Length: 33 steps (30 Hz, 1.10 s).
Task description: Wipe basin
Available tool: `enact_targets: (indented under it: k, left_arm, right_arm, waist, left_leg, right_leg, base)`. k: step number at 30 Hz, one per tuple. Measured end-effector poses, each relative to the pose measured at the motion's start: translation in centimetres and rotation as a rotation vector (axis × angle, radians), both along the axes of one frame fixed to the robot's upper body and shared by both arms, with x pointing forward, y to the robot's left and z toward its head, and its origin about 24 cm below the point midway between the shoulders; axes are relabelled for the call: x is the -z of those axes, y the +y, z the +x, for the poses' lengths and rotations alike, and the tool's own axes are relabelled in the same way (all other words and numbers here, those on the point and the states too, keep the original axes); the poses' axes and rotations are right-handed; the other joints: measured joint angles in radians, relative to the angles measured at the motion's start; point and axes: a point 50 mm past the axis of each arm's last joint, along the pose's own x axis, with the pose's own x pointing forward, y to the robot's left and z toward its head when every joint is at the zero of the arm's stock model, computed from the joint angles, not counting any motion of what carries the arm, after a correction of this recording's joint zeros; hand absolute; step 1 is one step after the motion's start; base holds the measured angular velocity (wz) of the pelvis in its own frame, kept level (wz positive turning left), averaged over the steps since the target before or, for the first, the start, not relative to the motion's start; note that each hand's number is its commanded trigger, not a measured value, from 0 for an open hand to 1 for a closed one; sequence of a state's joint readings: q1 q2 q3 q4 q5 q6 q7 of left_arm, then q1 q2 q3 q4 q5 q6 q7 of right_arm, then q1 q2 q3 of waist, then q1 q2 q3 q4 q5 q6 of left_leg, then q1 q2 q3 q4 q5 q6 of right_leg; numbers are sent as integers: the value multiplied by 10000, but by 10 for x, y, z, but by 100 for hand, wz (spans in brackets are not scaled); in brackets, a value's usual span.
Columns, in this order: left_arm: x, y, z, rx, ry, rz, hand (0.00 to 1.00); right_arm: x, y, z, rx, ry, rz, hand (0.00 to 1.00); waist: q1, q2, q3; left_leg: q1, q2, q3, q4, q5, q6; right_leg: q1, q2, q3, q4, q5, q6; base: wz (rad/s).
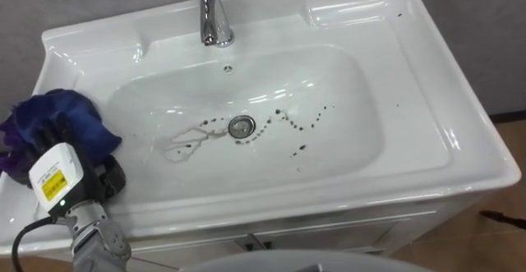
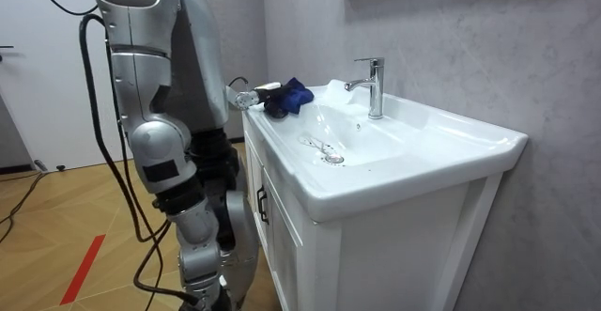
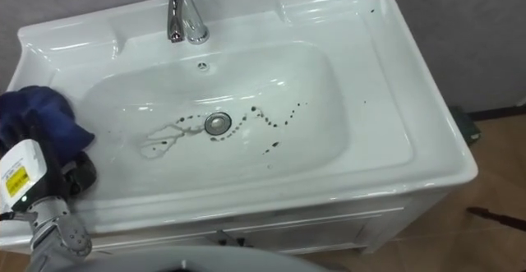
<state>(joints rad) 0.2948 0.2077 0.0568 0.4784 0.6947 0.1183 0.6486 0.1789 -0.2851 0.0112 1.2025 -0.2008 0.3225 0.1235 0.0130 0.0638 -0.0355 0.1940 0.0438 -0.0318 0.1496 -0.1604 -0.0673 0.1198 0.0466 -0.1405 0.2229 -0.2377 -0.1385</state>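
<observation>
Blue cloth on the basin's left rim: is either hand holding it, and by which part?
No. The left hand rests open against the blue cloth at its bunched near side.

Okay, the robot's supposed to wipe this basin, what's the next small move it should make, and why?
Probably close the open left robot hand on the blue cloth before sliding it rightward, down into the basin toward the drain. The cloth sits on the basin's left rim, while the dark specks lie scattered around the drain, so the cloth touches none of them.
</observation>
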Motion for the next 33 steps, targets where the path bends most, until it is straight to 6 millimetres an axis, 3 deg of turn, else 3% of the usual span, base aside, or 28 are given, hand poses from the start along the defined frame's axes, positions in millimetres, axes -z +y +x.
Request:
enact_targets:
  k: [1, 2, 11, 16, 24, 33]
  left_arm:
    - [0, 0, 1, -21, -6, -72, 96]
    - [0, 0, 3, -66, -53, -188, 100]
    - [-12, 11, 17, -489, -764, -15, 100]
    - [-14, 14, 17, -690, -948, 113, 100]
    - [-19, 37, 6, -1918, -1083, 236, 100]
    - [-18, 41, 7, -2436, -1281, -367, 100]
  right_arm:
    - [0, 0, 0, 55, -19, -6, 0]
    - [0, -1, 0, 220, -81, -33, 0]
    - [-2, -5, 2, 715, -392, -491, 0]
    - [-2, -5, 2, 698, -403, -560, 0]
    - [-2, -5, 2, 561, -368, -509, 0]
    - [0, -2, 6, 464, -587, -188, 0]
  waist:
    - [5, 0, 1]
    - [25, -2, 0]
    - [143, 12, 3]
    - [166, 42, 13]
    - [201, 50, 14]
    - [178, 89, 33]
  left_leg:
    - [-5, -1, 2, -1, 0, 0]
    - [-33, -5, 3, 9, 0, 1]
    - [-257, 16, 17, 31, 70, 23]
    - [-329, 11, 58, 6, 119, -51]
    - [-365, -10, 340, 2, 120, -53]
    - [-247, -25, 572, -200, 118, -54]
  right_leg:
    - [-15, 0, -1, 0, 0, 0]
    - [-57, -3, 2, 8, -10, -15]
    - [-314, -3, -31, 159, -60, -121]
    - [-356, 5, -86, 143, -50, -150]
    - [-339, 24, -63, 135, -92, -217]
    - [-206, 43, -152, 82, -92, -217]
  base:
    - [0]
    - [0]
    - [0]
    - [3]
    - [-1]
    - [3]
